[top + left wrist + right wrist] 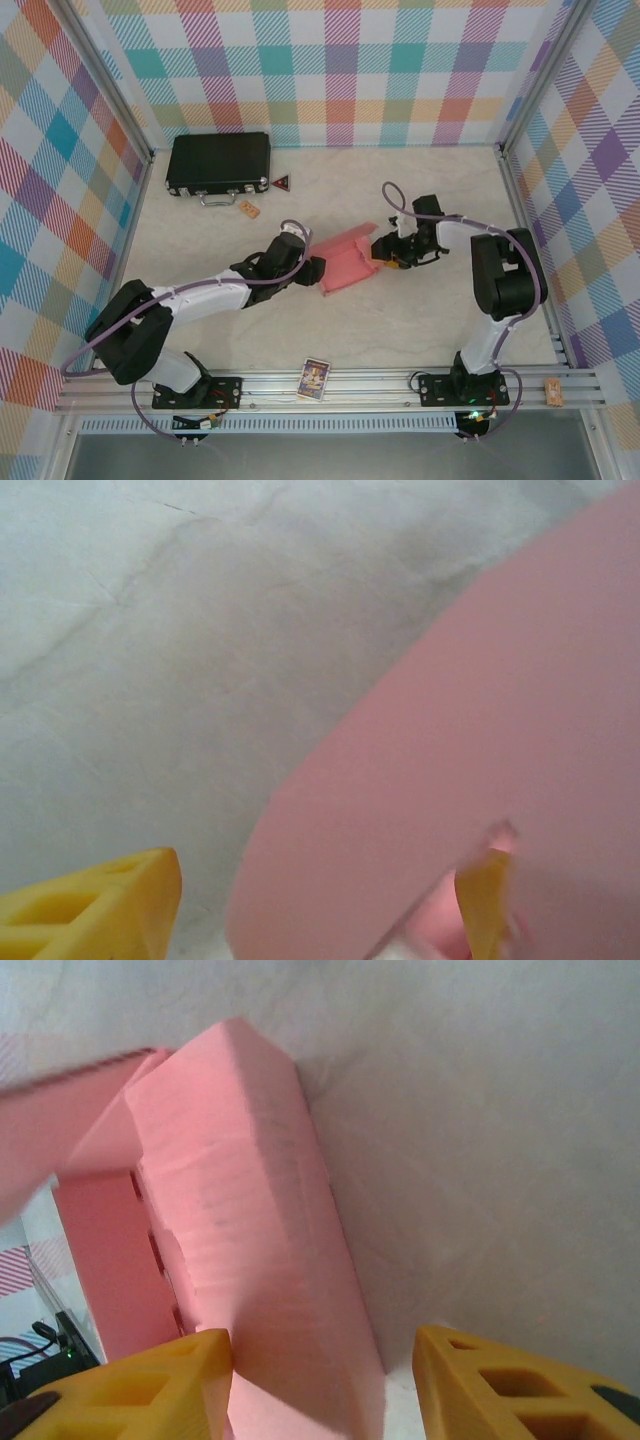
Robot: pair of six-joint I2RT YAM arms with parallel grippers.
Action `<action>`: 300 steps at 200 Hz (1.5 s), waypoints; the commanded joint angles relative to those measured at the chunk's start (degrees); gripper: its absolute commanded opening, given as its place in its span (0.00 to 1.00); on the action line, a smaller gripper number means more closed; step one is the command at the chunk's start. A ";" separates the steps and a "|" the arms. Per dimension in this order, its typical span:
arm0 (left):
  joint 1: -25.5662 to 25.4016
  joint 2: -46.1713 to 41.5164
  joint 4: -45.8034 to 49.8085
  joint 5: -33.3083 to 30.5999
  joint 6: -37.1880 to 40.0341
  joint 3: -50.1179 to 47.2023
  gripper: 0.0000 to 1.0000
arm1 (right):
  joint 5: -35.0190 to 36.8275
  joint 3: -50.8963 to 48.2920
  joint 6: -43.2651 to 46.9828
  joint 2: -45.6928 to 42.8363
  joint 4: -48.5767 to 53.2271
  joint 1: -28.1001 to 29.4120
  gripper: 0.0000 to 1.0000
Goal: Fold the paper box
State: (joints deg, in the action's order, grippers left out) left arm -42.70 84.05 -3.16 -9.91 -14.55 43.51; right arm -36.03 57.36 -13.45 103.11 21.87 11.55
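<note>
A shut black case (218,162) at the far left hides whatever it holds. Print on the small card (315,378) at the near rail is too small to read. The left gripper (315,268) stands open, a pink flap covering most of one finger (484,905). The half-folded paper box (346,262) sits mid-table between both arms. The right gripper (384,247) is open astride a box wall, with one finger (150,1385) touching it.

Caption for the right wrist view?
Right tool, yellow fingers open, straddles a raised wall of the pink paper box.
</note>
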 commanded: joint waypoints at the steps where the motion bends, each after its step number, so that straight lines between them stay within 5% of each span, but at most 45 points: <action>1: 1.08 1.67 -1.79 1.68 3.13 2.24 0.71 | 0.57 -1.80 -2.31 -3.10 -2.04 0.73 0.51; 35: 2.51 2.96 -1.25 4.48 4.75 4.47 0.71 | 3.22 -4.06 -4.20 -5.73 -3.51 2.05 0.50; 78: 2.53 0.01 2.26 7.84 5.71 6.31 0.82 | 4.43 -6.35 -7.87 -8.61 -6.88 2.25 0.51; 178: 2.60 -18.74 16.68 5.23 -4.44 0.35 0.84 | 8.24 -9.63 -11.96 -12.40 -12.17 2.25 0.54; 236: 2.62 -20.95 12.42 7.32 -16.00 -8.83 0.80 | 7.12 -10.42 -10.78 -13.15 -12.84 2.24 0.55; 300: 2.60 -13.65 1.06 14.36 -20.81 -10.16 0.71 | 9.41 -10.76 -13.23 -11.26 -14.03 2.18 0.52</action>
State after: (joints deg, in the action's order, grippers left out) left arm -40.93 67.77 3.88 0.95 -32.64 32.91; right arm -28.23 47.55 -25.10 91.55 9.41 13.50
